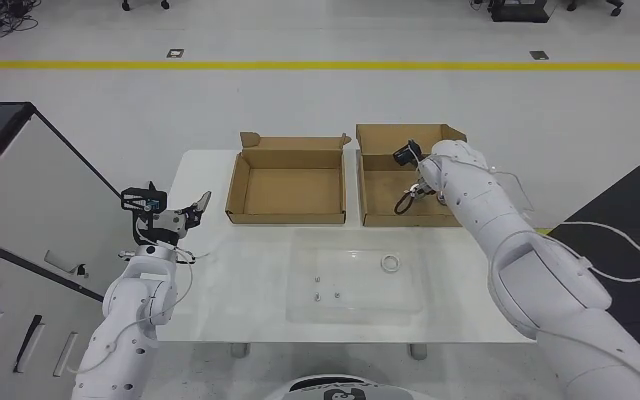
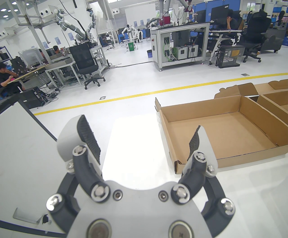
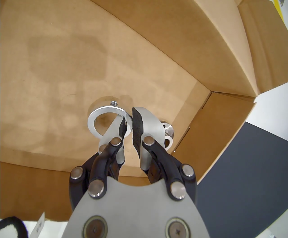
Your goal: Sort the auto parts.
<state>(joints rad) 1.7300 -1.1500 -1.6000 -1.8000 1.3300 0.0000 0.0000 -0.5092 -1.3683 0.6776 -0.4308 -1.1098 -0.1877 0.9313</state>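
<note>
Cardboard box (image 3: 67, 67), metal ring (image 3: 94, 117) rim pinched in right claw (image 3: 129, 117)

- Pale grey floor (image 1: 320, 110) crossed by a yellow line (image 1: 320, 65) — two small square hatches (image 1: 175, 52) lie beyond it.
- A black office chair (image 2: 88, 65) beside cluttered desks (image 2: 59, 64).
- An aluminium-framed equipment rack (image 2: 180, 47) — blue partitions (image 2: 202, 6) behind.
- A green bin (image 2: 131, 46) far off.
- Bright, even overhead light.

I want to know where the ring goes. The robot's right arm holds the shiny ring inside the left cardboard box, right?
No. The right gripper holds the shiny ring inside the right cardboard box, not the left cardboard box. The top view shows it.
</note>
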